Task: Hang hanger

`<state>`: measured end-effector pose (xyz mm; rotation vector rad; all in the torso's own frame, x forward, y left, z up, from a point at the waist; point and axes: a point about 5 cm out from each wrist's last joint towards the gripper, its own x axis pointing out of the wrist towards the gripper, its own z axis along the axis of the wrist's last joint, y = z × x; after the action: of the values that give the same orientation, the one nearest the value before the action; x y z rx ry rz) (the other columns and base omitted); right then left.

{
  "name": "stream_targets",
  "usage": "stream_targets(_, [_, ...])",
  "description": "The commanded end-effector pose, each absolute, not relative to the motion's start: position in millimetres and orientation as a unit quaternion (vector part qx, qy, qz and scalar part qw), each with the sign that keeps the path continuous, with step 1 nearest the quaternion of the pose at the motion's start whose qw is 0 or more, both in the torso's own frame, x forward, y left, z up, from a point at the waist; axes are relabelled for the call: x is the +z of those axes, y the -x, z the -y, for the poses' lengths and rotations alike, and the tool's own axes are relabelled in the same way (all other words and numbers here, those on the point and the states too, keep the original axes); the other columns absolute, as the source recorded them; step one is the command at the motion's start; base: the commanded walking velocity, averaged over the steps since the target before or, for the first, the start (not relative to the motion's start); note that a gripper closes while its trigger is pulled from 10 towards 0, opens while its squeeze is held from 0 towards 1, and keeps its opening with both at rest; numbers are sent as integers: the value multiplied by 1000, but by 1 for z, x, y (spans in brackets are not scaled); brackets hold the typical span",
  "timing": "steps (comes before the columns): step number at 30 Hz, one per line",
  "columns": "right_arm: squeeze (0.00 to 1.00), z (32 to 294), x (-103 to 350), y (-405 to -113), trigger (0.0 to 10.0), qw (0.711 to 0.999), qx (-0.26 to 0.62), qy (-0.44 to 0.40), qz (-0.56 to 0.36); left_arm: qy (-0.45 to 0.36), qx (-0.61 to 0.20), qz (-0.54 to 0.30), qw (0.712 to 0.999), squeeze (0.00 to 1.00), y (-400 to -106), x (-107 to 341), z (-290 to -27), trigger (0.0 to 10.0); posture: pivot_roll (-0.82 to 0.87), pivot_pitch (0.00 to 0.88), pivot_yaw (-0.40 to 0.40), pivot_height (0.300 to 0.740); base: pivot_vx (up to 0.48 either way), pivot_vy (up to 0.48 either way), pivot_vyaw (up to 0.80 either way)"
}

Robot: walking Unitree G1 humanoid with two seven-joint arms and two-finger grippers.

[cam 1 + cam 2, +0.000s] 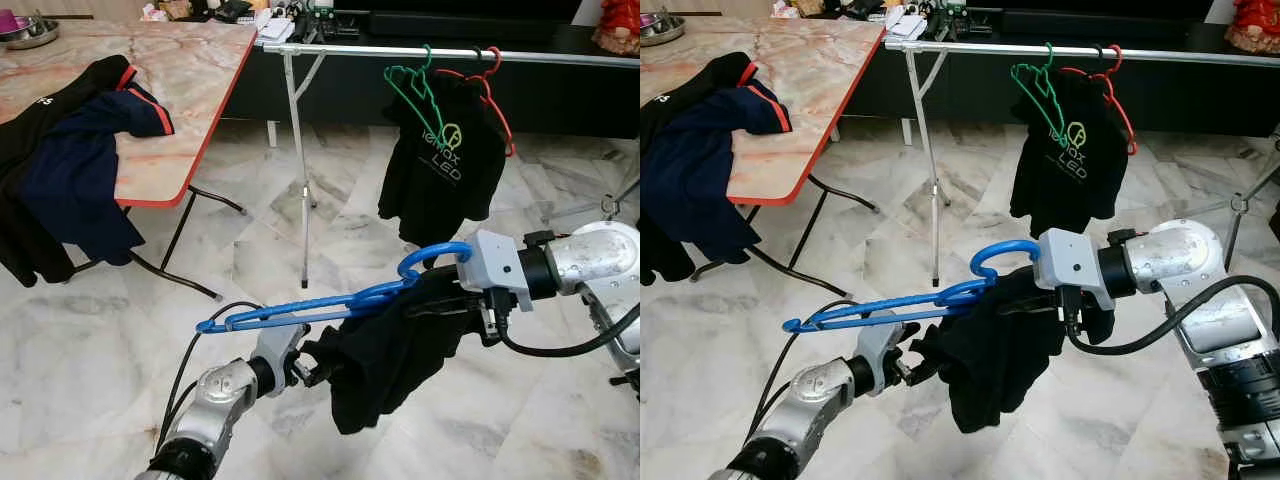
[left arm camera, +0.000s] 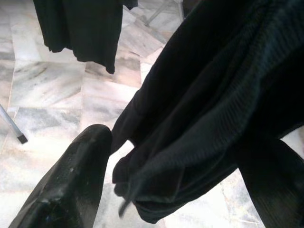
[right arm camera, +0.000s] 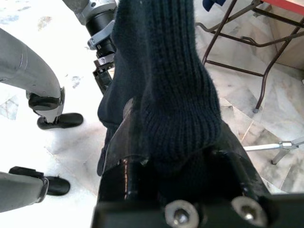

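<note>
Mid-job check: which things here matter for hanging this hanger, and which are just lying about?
Part of the job:
- blue hanger
- black garment draped on it
- clothes rail
- right end effector, buried in the garment near the hook
- left end effector, at the cloth's edge

Lying about:
- black T-shirt, green hanger and red hanger on the rail
- clothes pile
- folding table
- metal bowls

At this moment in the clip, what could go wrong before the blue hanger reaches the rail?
1. The black garment is bunched at one end of the blue hanger, not spread, so it may slide off.
2. The right gripper seems to clamp cloth near the hook, so the hold could slip.
3. The rail already carries a green hanger and a red hanger; the hook might snag them.
</note>
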<state>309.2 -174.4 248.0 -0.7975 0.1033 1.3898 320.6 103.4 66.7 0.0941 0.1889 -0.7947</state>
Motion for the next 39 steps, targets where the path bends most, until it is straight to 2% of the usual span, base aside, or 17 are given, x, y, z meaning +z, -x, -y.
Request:
stream_targets(1, [0, 168, 258, -308, 0, 686, 630, 363, -24, -43, -383, -98, 918, 0, -320, 62, -104, 10000, -144, 185, -58, 740, 0, 0, 0])
stream_targets(2, [0, 168, 258, -308, 0, 686, 630, 363, -24, -43, -383, -98, 918, 0, -320, 62, -104, 10000, -144, 185, -58, 740, 0, 0, 0])
stream_targets(3, [0, 168, 258, -308, 0, 686, 630, 363, -25, -40, -382, -98, 918, 0, -320, 63, -103, 3451, -145, 190, -61, 740, 0, 0, 0])
stream_targets(4, [0, 169, 257, -308, 0, 687, 629, 363, -28, -35, -382, -97, 918, 0, -321, 62, -103, 0, -145, 192, -62, 740, 0, 0, 0])
stream_targets(23, [0, 171, 255, -312, 0, 693, 621, 365, -37, -38, -397, -108, 911, 0, -317, 56, -107, 0, -139, 212, -67, 740, 0, 0, 0])
stream_targets(39, [0, 169, 252, -314, 0, 697, 618, 362, -31, -34, -399, -102, 911, 0, -320, 60, -107, 0, -136, 182, -60, 740, 0, 0, 0])
